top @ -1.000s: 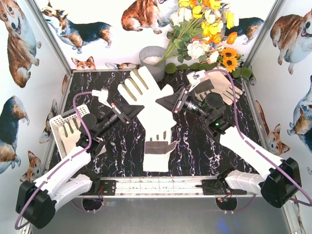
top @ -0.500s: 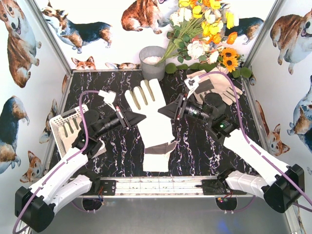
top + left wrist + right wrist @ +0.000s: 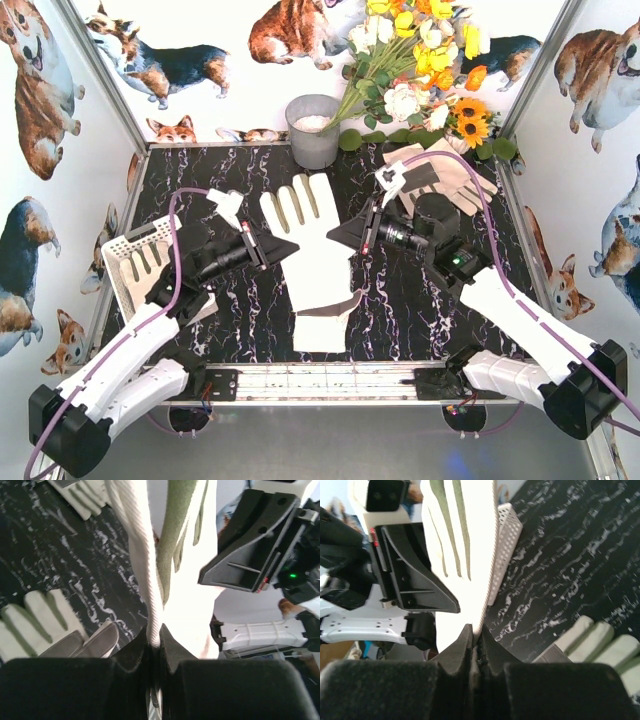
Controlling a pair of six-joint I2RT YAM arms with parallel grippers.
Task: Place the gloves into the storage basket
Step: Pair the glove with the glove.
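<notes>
A cream-white glove (image 3: 312,235) with grey-green finger strips hangs upright over the middle of the table, pinched from both sides. My left gripper (image 3: 295,244) is shut on its left edge (image 3: 150,570). My right gripper (image 3: 331,238) is shut on its right edge (image 3: 485,580). Below it a white cuff with a grey band (image 3: 327,318) lies on the table; I cannot tell whether it is the same glove. The white lattice storage basket (image 3: 122,250) stands at the left with a glove (image 3: 150,262) inside. More gloves (image 3: 445,175) lie at the back right.
A grey metal bucket (image 3: 313,130) stands at the back centre, with a bunch of flowers (image 3: 425,70) beside it. Corgi-print walls and metal posts close in the black marbled table (image 3: 250,310) on three sides. Both arms cross the front half.
The right gripper has closed on the glove's right edge. The held glove has come lower and toward the front, its fingers still pointing toward the bucket.
</notes>
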